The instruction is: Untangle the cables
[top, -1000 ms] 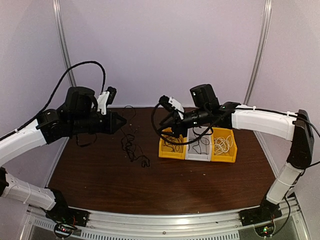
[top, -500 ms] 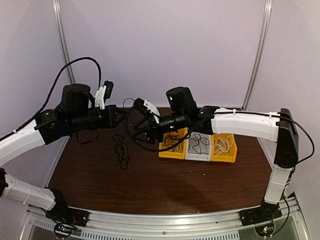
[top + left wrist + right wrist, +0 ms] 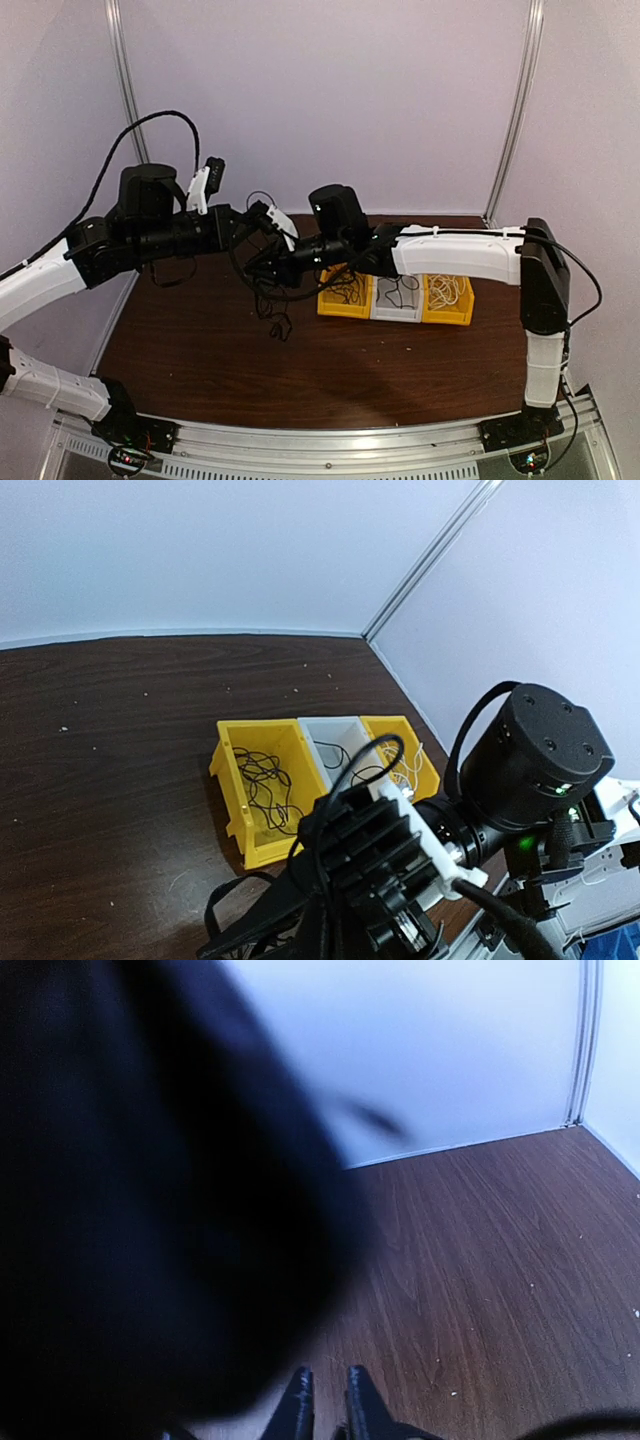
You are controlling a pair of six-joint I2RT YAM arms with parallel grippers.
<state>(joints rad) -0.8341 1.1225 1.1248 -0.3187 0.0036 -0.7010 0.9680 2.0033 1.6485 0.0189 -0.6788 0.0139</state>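
The left fingers (image 3: 243, 227) are squeezing shut and holding up a tangled black cable (image 3: 272, 318), which is hanging down toward the table (image 3: 200, 350). The right fingers (image 3: 257, 267) are reaching in beside them, nearly together; I cannot tell if they are gripping. The bins (image 3: 335, 308) are already holding cables, so I think this knot is what is left.

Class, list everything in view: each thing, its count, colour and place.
table: 1, dark brown, under everything
yellow bins: 2, ends of the row, right of centre
grey bin: 1, between them
binned black cables: 2, left yellow bin and grey bin
white cable: 1, right yellow bin
tangled cable: 1, black, hanging where the pincers meet
arms: 2, white and black, from both sides
left pincer: 1, black, shut on the tangled cable
right pincer: 1, black, grip unclear
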